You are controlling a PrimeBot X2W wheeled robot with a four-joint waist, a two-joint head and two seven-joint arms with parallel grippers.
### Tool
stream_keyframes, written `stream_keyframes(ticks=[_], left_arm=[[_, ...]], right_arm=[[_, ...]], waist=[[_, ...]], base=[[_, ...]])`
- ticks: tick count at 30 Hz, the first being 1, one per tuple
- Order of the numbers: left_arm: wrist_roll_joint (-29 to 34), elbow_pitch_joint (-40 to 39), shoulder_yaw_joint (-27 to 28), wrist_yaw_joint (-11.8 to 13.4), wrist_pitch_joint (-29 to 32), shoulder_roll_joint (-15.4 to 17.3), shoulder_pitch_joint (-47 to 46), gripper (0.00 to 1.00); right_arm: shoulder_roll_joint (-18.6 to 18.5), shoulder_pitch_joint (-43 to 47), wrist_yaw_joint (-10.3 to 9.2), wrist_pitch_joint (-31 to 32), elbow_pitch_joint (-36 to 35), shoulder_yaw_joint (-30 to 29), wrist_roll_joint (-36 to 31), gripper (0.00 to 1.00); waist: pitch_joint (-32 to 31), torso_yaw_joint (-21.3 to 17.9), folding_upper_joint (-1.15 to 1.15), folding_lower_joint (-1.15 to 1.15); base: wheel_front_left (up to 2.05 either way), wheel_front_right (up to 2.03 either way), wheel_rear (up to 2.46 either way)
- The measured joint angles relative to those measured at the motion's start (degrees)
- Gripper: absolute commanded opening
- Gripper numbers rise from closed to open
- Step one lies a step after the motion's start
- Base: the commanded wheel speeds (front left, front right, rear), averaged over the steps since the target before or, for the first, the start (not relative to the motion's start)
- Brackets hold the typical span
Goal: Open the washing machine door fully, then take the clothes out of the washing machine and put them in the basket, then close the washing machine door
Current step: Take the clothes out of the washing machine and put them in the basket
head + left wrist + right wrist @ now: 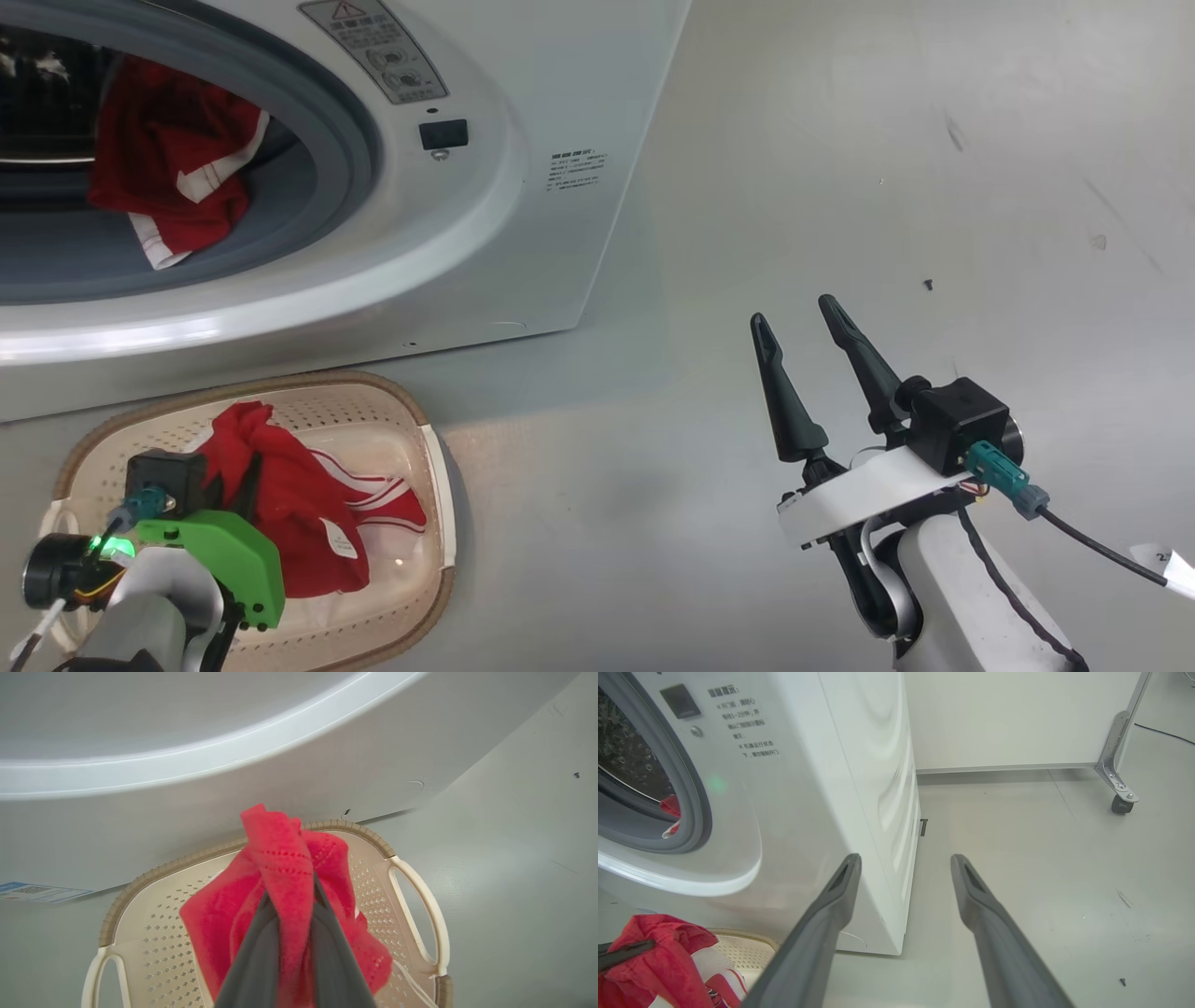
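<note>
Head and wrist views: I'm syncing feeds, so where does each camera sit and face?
Head view: on the head, looking down at the washing machine and basket; left gripper and right gripper show.
Left wrist view: along its shut fingers, gripping a red garment over the basket.
Right wrist view: along its open fingers, toward the machine's side.
Shared: the basket.

The washing machine [560, 112] has a smooth, glossy white shell, and the ring [350, 140] around its opening looks like matt grey rubber. The clothes [299, 523] are soft red cloth; the basket [439, 504] is smooth cream plastic with a brown woven-look rim
</note>
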Motion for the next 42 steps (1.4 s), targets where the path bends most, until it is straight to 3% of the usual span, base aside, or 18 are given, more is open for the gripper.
stream_keyframes(ticks=[23,25,26,27,28,42], left_arm=[[-0.08,12.8,0.33,-0.08,0.0,1.26,-5.78,0.0],[-0.24,13.76,0.27,-0.1,-0.09,0.83,-5.78,0.24],[-0.49,14.28,0.31,-0.32,-0.1,0.54,-5.81,0.42],[-0.74,14.85,0.32,-0.49,-0.1,0.24,-5.83,0.78],[-0.8,15.28,0.34,-0.49,-0.1,-0.01,-5.86,1.0],[-1.63,19.45,0.21,-0.51,-3.07,-1.43,-8.92,1.0]], right_arm=[[0.01,-3.2,-1.49,0.0,-0.89,0.97,0.18,1.0],[0.01,-3.21,-1.49,0.0,-0.88,0.96,0.18,1.0],[0.01,-3.22,-1.51,0.0,-0.86,0.96,0.18,1.0],[0.01,-3.24,-1.51,0.0,-0.82,0.96,0.16,1.0],[0.01,-3.26,-1.51,0.0,-0.78,0.96,0.16,1.0],[0.0,-4.01,-2.0,0.0,0.44,0.11,0.07,1.0]], waist=[[6.33,-2.86,0.0,0.0],[6.37,-2.75,0.0,0.0],[6.38,-2.69,0.0,0.0],[6.39,-2.6,0.0,0.0],[6.38,-2.52,0.0,0.0],[4.29,-0.56,0.0,0.0]], base=[[0.0,0.0,0.0],[0.0,0.0,0.0],[0.0,0.0,0.0],[0.0,0.0,0.0],[0.0,0.0,0.0],[0.0,0.0,0.0]])
